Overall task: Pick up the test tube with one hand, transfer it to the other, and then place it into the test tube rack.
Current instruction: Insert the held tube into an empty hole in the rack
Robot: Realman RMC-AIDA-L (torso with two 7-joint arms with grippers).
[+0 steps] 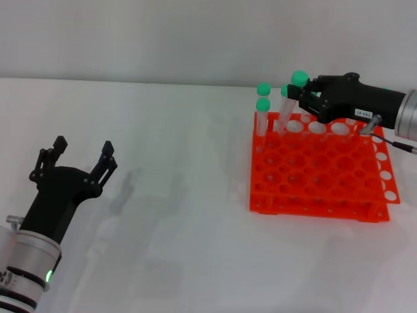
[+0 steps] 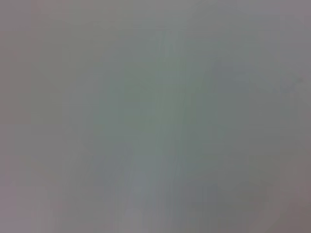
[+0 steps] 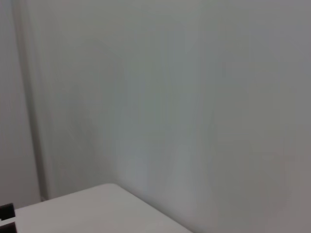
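In the head view the orange-red test tube rack point(image 1: 306, 203) stands on the white table at the right. Two green-capped tubes point(image 1: 263, 104) stand upright in its back left corner. My right gripper point(image 1: 303, 98) reaches in from the right over the back row and is shut on a tilted test tube point(image 1: 290, 101) just below its green cap; the tube's lower end points into a back-row hole. Another green cap point(image 1: 285, 91) shows just behind it. My left gripper point(image 1: 83, 155) is open and empty at the lower left, well away from the rack. Both wrist views show no tube or rack.
The white table point(image 1: 182, 215) spreads between the two arms, with a pale wall behind it. The right wrist view shows a white table edge point(image 3: 97, 194) against a wall; the left wrist view shows only a blank pale surface.
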